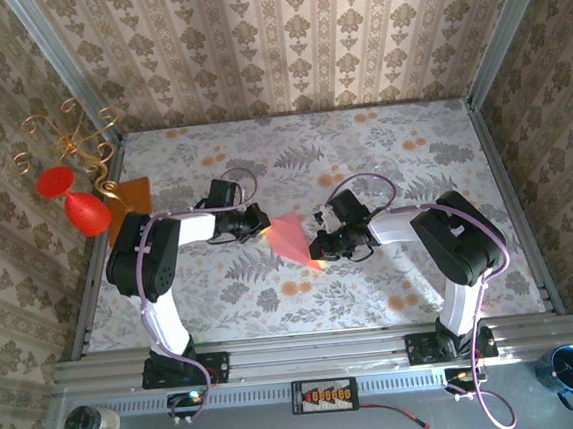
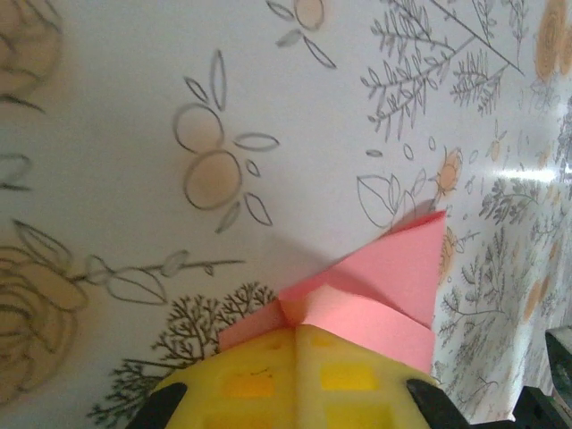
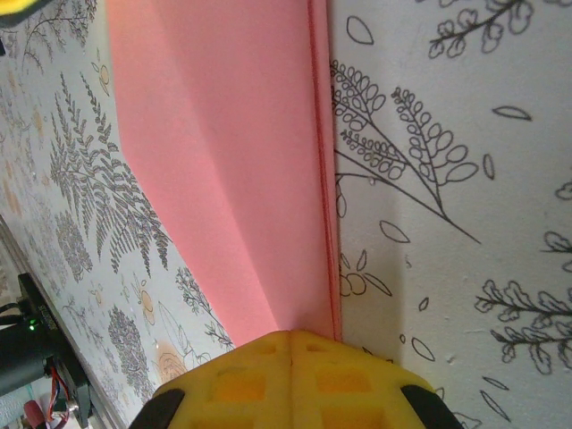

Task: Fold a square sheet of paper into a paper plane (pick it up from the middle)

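Observation:
The square sheet of paper is folded into a pointed pink paper plane [image 1: 290, 236], held just above the middle of the floral table between both arms. My left gripper [image 1: 264, 227] is shut on its left end. In the left wrist view the yellow fingertips [image 2: 259, 375] meet on the folded layers, and the paper plane [image 2: 393, 286] fans out to a point at the right. My right gripper [image 1: 317, 250] is shut on the lower right end. Its yellow fingers [image 3: 241, 384] pinch the paper plane [image 3: 241, 161] beside the stacked fold edge.
A darker orange sheet [image 1: 130, 203] lies at the table's left edge beside a gold wire stand [image 1: 71, 138] with red shapes [image 1: 80, 207]. Wallpapered walls close in the back and sides. A blue mug [image 1: 571, 370] and a jar [image 1: 89, 422] sit below the rail.

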Controlling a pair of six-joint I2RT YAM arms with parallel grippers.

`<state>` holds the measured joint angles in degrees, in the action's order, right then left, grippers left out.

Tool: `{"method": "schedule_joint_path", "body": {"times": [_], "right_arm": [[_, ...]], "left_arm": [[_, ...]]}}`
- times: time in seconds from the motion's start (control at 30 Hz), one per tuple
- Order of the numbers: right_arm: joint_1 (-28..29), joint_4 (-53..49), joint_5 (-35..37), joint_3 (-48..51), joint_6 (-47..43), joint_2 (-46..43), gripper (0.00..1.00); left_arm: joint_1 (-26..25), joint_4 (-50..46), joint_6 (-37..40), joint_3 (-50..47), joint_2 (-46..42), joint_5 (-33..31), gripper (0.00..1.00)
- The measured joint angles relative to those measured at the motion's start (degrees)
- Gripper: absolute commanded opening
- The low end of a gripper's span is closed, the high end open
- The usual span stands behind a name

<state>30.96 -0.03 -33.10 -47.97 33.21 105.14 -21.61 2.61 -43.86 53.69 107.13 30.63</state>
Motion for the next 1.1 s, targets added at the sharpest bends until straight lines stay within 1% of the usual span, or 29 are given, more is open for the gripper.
{"method": "schedule_joint_path", "body": {"times": [0.23,0.4,0.5,0.53,0.67,0.77,0.9,1.1], "right_arm": [[-0.1,0.2,-0.2,0.1,0.2,0.0,0.03],[-0.1,0.2,-0.2,0.1,0.2,0.0,0.03],[-0.1,0.2,-0.2,0.1,0.2,0.0,0.03],[-0.1,0.4,-0.2,0.2,0.2,0.0,0.03],[-0.1,1.0,-0.3,0.5,0.4,0.0,0.03],[-0.2,1.2,-0.4,0.6,0.5,0.0,0.03],[-0.2,1.3,-0.5,0.6,0.5,0.0,0.03],[-0.2,1.7,-0.6,0.8,0.8,0.0,0.03]], "left_arm": [[1.4,-1.4,0.2,1.1,-0.7,-4.1,0.06],[0.5,-1.4,-0.8,-0.9,-6.2,-7.4,0.06],[-3.0,-0.3,-2.2,-2.8,-9.6,-8.1,0.06],[-4.8,0.4,-2.9,-3.4,-10.2,-8.2,0.06],[-11.9,2.5,-5.5,-4.8,-9.7,-8.0,0.06],[-15.6,4.2,-6.9,-4.7,-7.8,-8.0,0.06],[-18.1,4.7,-7.7,-3.4,-4.2,-8.0,0.06],[-18.0,5.0,-8.1,-2.7,-1.9,-8.0,0.05]]}}
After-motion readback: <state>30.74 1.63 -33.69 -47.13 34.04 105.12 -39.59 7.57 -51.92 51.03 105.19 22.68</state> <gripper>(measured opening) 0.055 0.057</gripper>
